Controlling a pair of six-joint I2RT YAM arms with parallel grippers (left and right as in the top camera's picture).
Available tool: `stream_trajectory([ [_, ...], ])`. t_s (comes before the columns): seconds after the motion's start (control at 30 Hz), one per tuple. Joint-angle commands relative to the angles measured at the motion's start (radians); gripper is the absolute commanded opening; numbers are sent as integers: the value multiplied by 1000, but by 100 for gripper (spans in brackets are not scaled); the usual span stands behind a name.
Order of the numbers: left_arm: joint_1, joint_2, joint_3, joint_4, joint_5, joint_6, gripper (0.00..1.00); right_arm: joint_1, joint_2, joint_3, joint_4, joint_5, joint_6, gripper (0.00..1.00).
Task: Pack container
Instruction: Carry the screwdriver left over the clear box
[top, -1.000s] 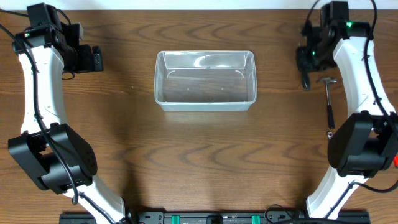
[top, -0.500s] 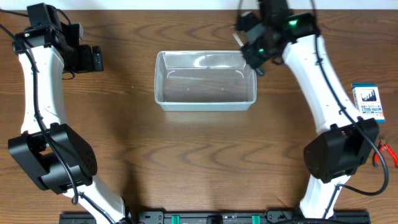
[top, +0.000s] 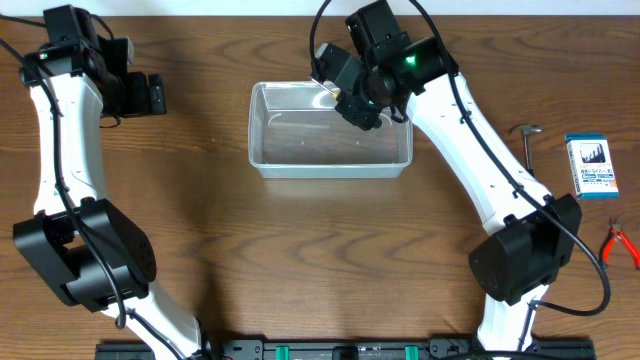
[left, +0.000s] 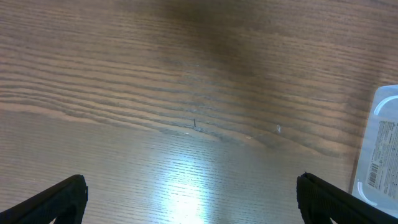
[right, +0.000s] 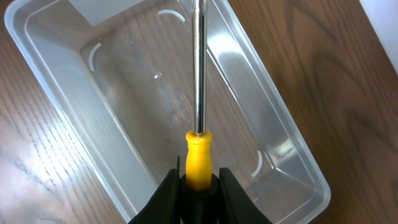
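Swings the right gripper (right: 199, 183) left from the far-right corner to the far rim of the clear container (top: 330, 168) at table (top: 330, 250) centre, pinched on a yellow-handled screwdriver (right: 198, 81). Keeps left gripper (top: 155, 95) spread wide, empty. Cuts off the shaft tip in wrist view; seemingly hides the tool overhead.

Right hand (right: 199, 182) with screwdriver (right: 198, 74) now over container (top: 300, 166)
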Motion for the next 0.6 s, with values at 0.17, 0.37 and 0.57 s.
stream_trajectory([
  [0.17,2,7,-8,-3,-12,10,98,0,66,8,-4,-21,-63,1],
  [0.37,2,7,-8,-3,-12,10,98,2,113,8,-8,-39,-71,1],
  [0.57,2,7,-8,-3,-12,10,98,1,166,8,-27,-39,-70,1],
])
